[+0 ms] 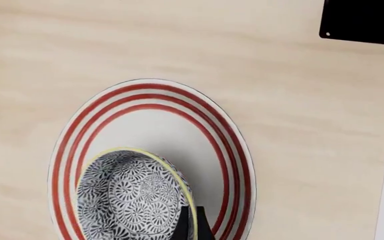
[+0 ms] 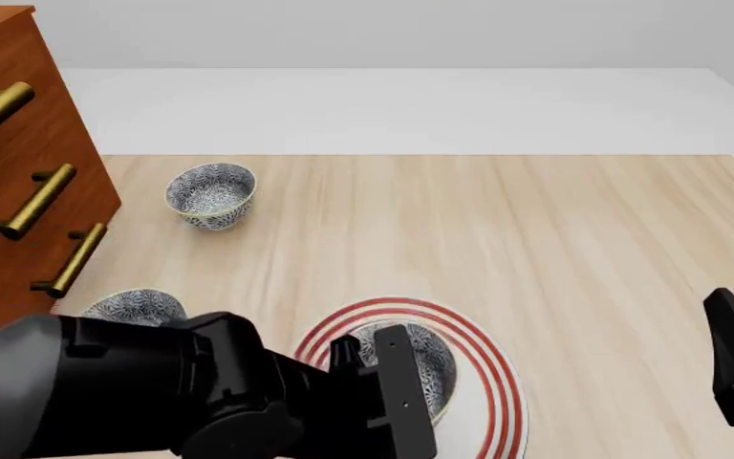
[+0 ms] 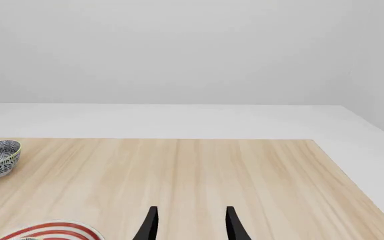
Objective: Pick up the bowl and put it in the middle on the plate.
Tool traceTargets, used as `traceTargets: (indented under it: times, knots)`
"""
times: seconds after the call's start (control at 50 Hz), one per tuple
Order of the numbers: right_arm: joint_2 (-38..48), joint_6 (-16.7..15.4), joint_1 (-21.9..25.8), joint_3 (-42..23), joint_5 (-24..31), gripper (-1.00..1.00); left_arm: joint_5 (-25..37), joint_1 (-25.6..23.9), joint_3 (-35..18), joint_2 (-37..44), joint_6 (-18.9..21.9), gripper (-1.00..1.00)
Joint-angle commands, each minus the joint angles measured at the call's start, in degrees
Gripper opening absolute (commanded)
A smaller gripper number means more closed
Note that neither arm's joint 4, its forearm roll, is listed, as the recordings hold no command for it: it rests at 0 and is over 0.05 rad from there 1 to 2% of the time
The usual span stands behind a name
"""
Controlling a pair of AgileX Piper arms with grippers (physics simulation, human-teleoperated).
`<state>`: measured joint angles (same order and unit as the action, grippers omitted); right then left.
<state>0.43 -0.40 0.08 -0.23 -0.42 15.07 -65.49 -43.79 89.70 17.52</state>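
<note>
Fingers of our left end effector pinch the bowl's rim, holding it over the plate near the tabletop's near edge. Our right end effector hangs open, empty, toward the right edge.

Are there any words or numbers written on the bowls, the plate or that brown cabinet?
None: no words, numbers, labels or signs show in any view.
The small blue-and-white floral bowl carries only a flower pattern.
The large white plate has only three red rings.
The brown wooden cabinet shows only brass handles.
The light wooden table and the black arms are unmarked.
</note>
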Motion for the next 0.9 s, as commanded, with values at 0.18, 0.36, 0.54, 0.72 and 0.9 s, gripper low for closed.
traceTargets:
  times: [0.18,0.36,0.54,0.72,0.9]
  knots:
    - [0.0,-0.01,0.0,0.0,0.0,1.0,-1.79,0.84,1.51,0.49,1.15,1.0]
    - [-0.01,-0.01,0.01,0.0,0.0,1.0,-0.66,-0.27,0.85,0.12,0.59,1.0]
    - [0.0,-0.01,0.0,0.0,0.0,1.0,0.75,-0.95,0.11,-1.47,0.62,1.0]
    - [-0.01,0.0,0.0,0.0,0.0,1.0,4.55,-0.15,-1.54,-6.41,1.53,1.0]
    - [0.01,0.01,0.0,0.0,0.0,1.0,8.19,-2.37,-3.7,-9.43,0.36,1.0]
